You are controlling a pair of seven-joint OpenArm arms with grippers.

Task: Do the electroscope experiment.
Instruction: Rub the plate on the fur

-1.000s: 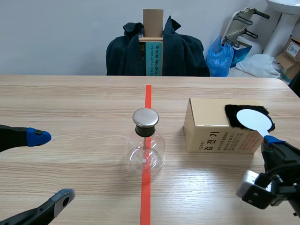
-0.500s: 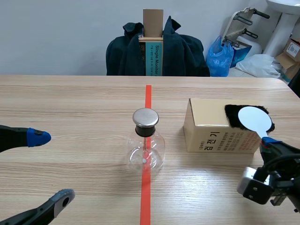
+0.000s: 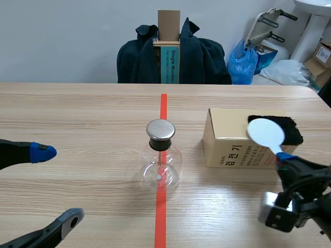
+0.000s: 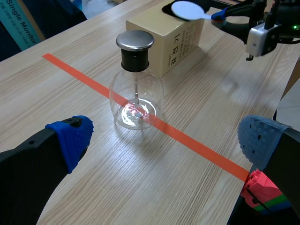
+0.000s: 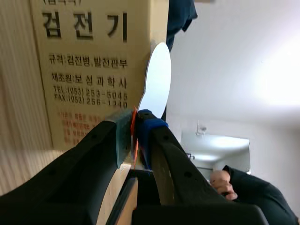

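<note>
The electroscope [image 3: 161, 164], a clear glass flask with a metal cap [image 3: 160, 130], stands on the red tape line at the table's middle; it also shows ahead of my left gripper [image 4: 164, 140] as the flask [image 4: 136, 91]. To its right is a cardboard box [image 3: 227, 144] with black fur [image 3: 290, 132] on top. My right gripper [image 3: 283, 158] is shut on the handle of a white round paddle [image 3: 266, 133], whose disc hangs in front of the box's top edge. The right wrist view shows the paddle [image 5: 157, 77] pinched between the pads [image 5: 123, 133]. My left gripper [image 3: 57, 186] stands open at the near left, holding nothing.
Beyond the table's far edge stands a chair draped with a dark jacket [image 3: 199, 57] and a tall box [image 3: 168, 46]. Bags and cartons [image 3: 282, 67] lie at the back right. A person's hand [image 5: 218, 178] shows far behind in the right wrist view.
My right gripper has shifted left and a little nearer, carrying the paddle's disc along the black fur toward the flask. The left arm and the flask have not moved.
</note>
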